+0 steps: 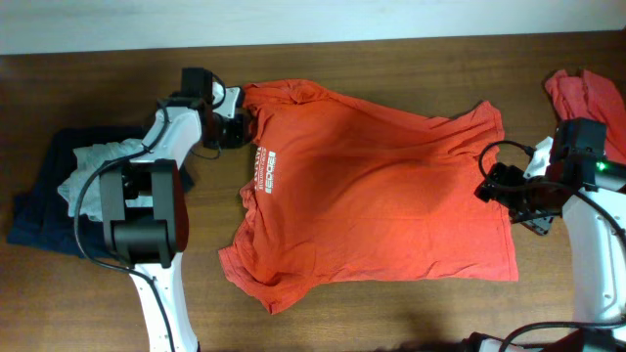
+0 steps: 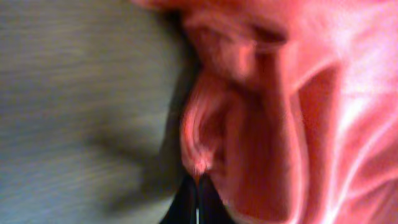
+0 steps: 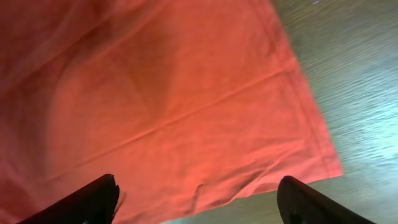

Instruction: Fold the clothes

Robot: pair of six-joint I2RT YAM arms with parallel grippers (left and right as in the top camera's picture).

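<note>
While the shirt lay spread mid-frame, the left gripper pinched its upper-left edge — the right gripper gaped open at right. So thin a pinch might slip when pulled.

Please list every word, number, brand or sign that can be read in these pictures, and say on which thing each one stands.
White print on the orange-red T-shirt, overhead view: a few short lines, turned sideways, too small and blurred to read.
Left wrist and right wrist views: only plain fabric and wood, no text.
Nothing else in view carries readable writing.
</note>
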